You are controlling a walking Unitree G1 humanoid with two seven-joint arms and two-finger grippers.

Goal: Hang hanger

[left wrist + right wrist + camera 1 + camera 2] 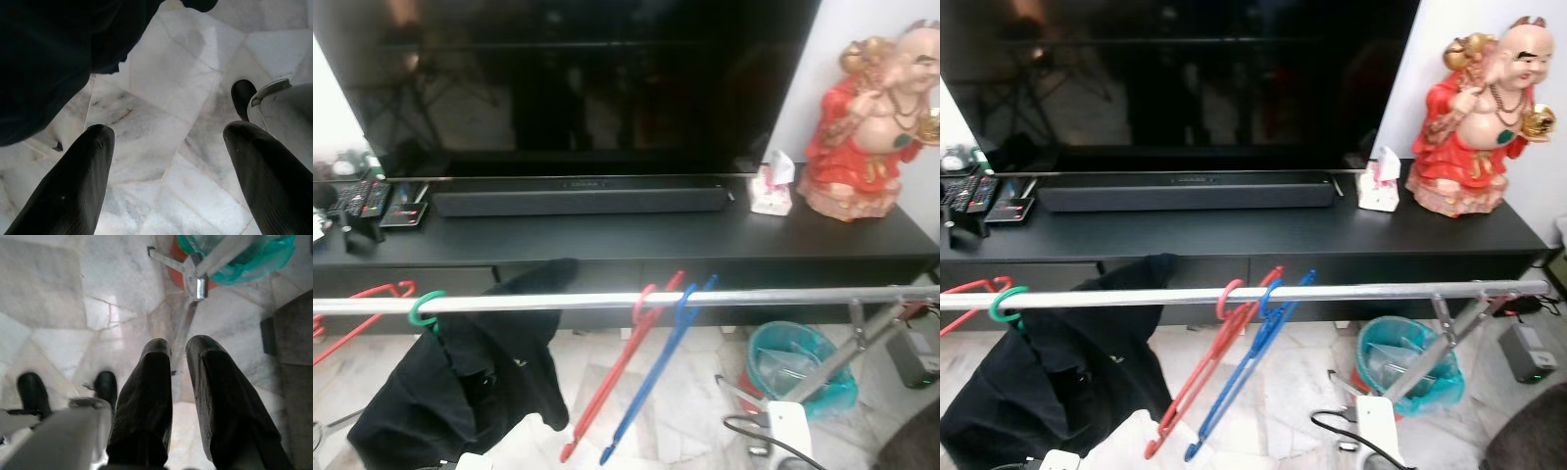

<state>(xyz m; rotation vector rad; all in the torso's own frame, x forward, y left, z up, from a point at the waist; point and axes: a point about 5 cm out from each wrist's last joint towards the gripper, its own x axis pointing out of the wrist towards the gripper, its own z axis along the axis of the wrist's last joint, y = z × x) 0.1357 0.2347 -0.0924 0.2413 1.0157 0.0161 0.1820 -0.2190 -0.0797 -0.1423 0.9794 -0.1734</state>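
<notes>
A black TV console (pixel 636 245) crosses the middle of the head views, carrying a dark television (pixel 578 78), a soundbar (pixel 578 201) and, at the upper right, a red laughing figurine (pixel 867 127). In front of it a silver rail (pixel 607 301) runs edge to edge. On the rail hang a red hanger (pixel 625 367) and a blue hanger (pixel 656 377) side by side near centre — both tilting down to the lower left — and a green hook (pixel 426 308) holding a black garment (pixel 460 377) at lower left.

The left gripper (pixel 166 132) hangs over marble floor (pixel 161 127) with fingers spread wide, empty (the garment's dark edge fills the upper left of its view). The right gripper (pixel 178 350) has its fingers nearly together, gripping nothing, above the floor near a teal-lined bin (pixel 234 257) — well below the hangers.
</notes>
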